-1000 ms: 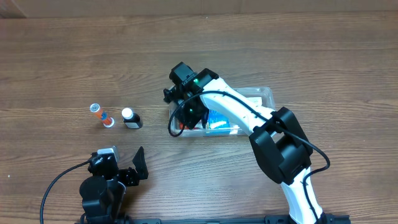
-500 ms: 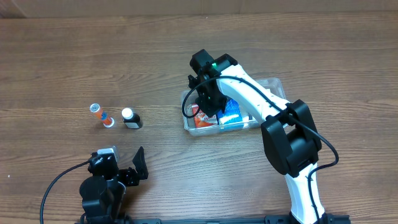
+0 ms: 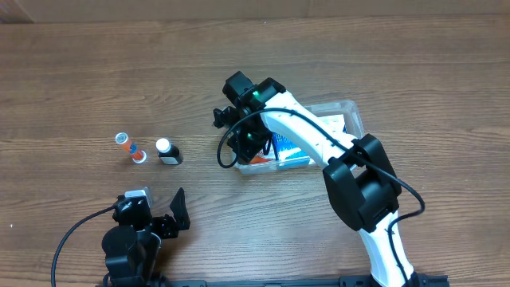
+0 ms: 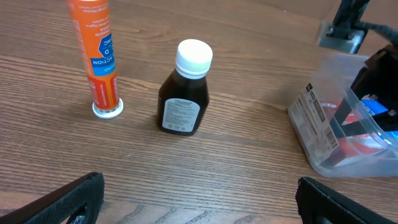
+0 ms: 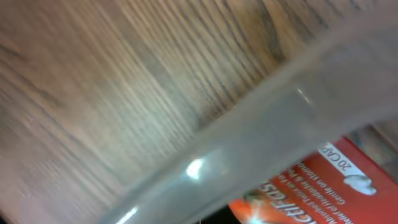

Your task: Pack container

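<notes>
The container (image 3: 348, 115) is a clear plastic tub right of the table's middle. It holds a red box (image 5: 311, 180), a blue box (image 3: 288, 147) and a white printed box (image 4: 316, 121). It also shows in the left wrist view (image 4: 348, 165). My right gripper (image 3: 243, 137) is at the tub's left end, over its rim. In the right wrist view the blurred rim (image 5: 249, 134) crosses the frame diagonally and the fingers are hidden. My left gripper (image 3: 159, 219) is open and empty near the front edge.
An orange tube (image 3: 130, 147) (image 4: 93, 56) and a dark bottle with a white cap (image 3: 168, 151) (image 4: 185, 93) stand on the wooden table at the left, in front of my left gripper.
The container slid to the right with my right gripper, then the gripper swung back to the tub's left end. The left arm, tube and bottle have not moved.
</notes>
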